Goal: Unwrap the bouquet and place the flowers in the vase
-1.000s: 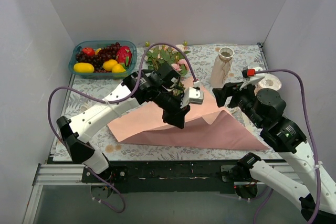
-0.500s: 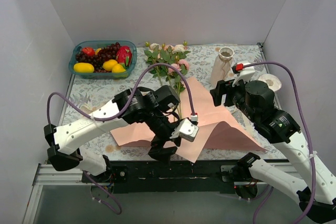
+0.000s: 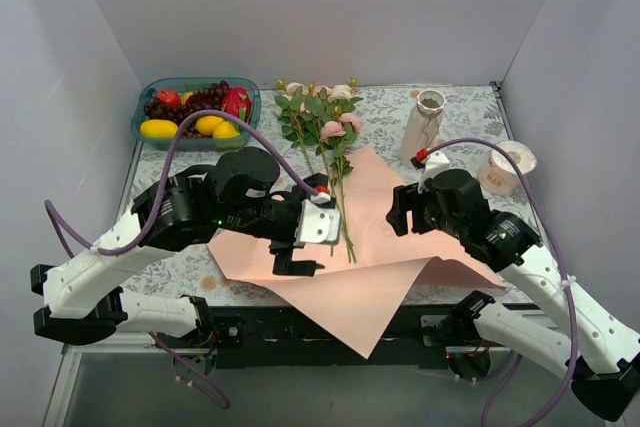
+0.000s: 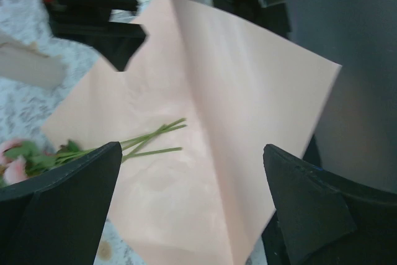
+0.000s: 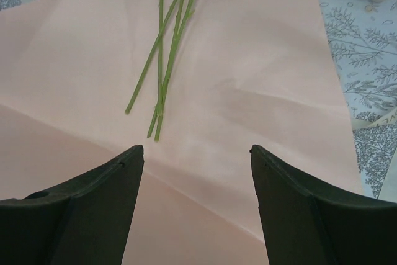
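The pink paper sheet (image 3: 385, 237) lies opened on the table, its front part still raised, one corner hanging over the front edge. The flowers (image 3: 338, 182) rest on it, stems (image 5: 162, 60) toward me and blooms (image 3: 320, 107) at the back. The off-white vase (image 3: 423, 127) stands upright behind the sheet's right side. My left gripper (image 3: 287, 242) hovers over the sheet's left part, open and empty (image 4: 192, 149), the stem ends (image 4: 152, 138) just beyond it. On the right side of the paper (image 5: 248, 60), my right gripper (image 3: 400, 212) is also open and empty (image 5: 196, 148).
A teal tray of fruit (image 3: 150, 97) sits at the back left. A tape roll (image 3: 507, 162) lies right of the vase. White walls close in the table on three sides.
The left arm drew the paper toward the front edge and let it go, its jaws opening. The sheet now lies open, its front part still raised, and the flowers are uncovered. The right arm swung left and lower.
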`<state>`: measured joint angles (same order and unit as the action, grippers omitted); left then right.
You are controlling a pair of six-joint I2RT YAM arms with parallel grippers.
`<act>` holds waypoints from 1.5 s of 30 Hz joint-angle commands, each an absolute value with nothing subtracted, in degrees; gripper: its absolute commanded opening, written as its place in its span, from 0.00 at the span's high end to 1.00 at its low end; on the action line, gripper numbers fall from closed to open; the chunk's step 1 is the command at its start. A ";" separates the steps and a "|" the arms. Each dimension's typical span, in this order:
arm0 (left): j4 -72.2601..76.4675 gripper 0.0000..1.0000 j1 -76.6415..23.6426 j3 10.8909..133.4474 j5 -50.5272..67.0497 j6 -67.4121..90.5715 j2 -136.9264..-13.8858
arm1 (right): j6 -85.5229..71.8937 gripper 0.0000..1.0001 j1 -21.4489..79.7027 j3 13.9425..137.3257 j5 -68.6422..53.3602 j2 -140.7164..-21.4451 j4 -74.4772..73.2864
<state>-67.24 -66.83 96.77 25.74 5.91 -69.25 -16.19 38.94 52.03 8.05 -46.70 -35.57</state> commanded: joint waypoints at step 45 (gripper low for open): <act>-43.07 0.02 -14.41 70.58 24.87 24.61 -75.41 | -12.66 0.42 41.48 68.56 16.79 -103.71 -0.97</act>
